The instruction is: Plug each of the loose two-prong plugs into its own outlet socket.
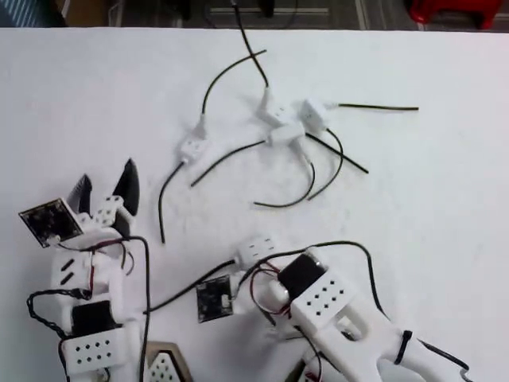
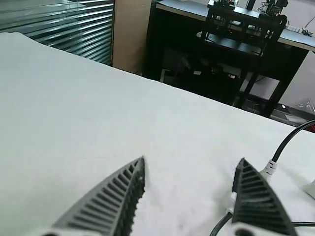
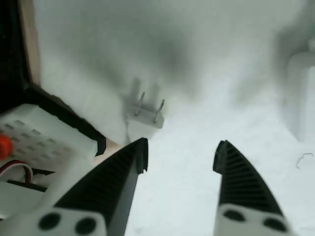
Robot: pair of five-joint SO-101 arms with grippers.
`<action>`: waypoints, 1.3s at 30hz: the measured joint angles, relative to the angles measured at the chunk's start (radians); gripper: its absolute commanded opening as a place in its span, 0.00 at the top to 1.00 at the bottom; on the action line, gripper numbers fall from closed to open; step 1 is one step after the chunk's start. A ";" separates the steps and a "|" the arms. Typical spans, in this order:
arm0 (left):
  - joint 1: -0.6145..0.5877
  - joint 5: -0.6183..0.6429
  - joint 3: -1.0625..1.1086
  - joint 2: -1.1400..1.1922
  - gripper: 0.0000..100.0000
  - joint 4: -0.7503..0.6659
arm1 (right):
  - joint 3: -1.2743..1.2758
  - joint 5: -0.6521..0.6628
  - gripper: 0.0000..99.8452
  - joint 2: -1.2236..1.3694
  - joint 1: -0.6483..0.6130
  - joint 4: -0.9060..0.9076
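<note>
Well, the left gripper (image 1: 107, 177) sits by the table's (image 1: 429, 223) near-left corner, fingers spread wide and empty. Further right, at the near edge, the right gripper (image 3: 179, 147) gapes too. A loose plug (image 3: 145, 122) lies just past one fingertip, prongs pointing away, body roughly along the reach. That arm's nearer, I'd say; the white connectors (image 1: 286, 127) mostly lie close together, toward the far edge.

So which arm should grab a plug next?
Probably the right one. In its wrist view a loose two-prong plug lies just ahead of the open right claw, prongs showing. The open left claw faces mostly table, with a cable end off to one side.
</note>
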 measured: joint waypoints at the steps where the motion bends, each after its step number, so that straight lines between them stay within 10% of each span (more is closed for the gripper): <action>1: 0.000 0.000 0.000 0.000 0.71 0.000 | 0.003 -0.003 0.78 0.000 0.002 0.000; 11: 0.000 0.000 0.000 0.000 0.71 0.000 | -0.026 -0.089 0.78 -0.005 0.029 -0.006; 20: 0.068 0.000 0.000 0.000 0.71 0.000 | -0.453 -0.034 0.78 -0.144 0.480 0.005; 30: 0.456 -0.009 -0.003 0.000 0.71 0.009 | -0.651 0.040 0.78 -0.361 0.858 0.216; 39: 0.796 -0.304 -0.137 0.000 0.71 0.276 | -0.643 0.161 0.78 -0.434 1.224 0.233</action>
